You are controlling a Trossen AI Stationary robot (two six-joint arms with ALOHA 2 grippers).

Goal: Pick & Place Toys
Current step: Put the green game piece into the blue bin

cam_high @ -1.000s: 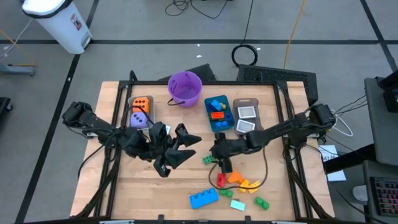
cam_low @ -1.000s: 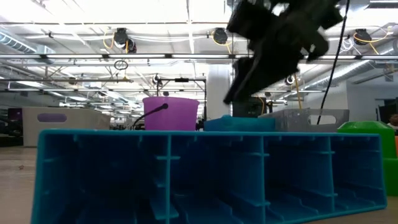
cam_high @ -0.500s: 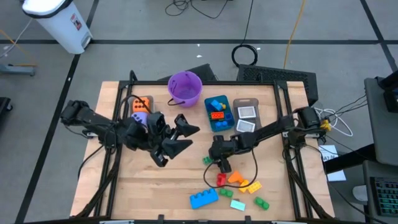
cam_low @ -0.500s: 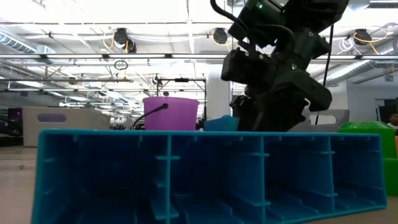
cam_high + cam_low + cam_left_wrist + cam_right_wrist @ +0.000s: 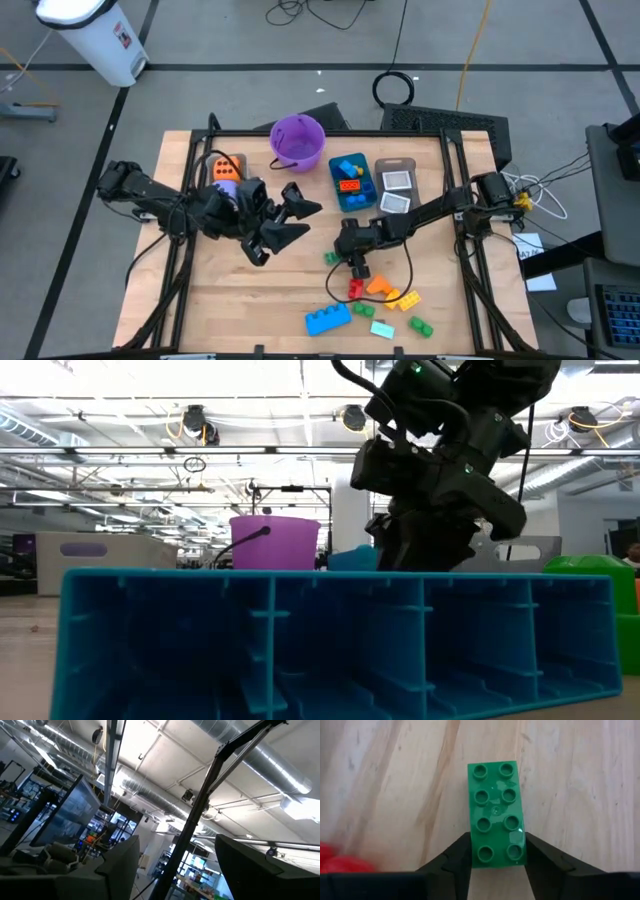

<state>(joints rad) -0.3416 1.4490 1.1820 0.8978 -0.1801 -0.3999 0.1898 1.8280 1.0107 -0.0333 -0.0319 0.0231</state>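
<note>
Here, right pincer (image 5: 496, 862) flanking one green brick (image 5: 496, 815), grip seemingly touching, left pincer (image 5: 290, 220) open, two dice (image 5: 224, 174) binned

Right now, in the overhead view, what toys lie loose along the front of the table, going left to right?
Big blue brick → red brick → pale teal card → yellow brick → small green brick. The orange brick touches the yellow one, so I left it out.
</note>
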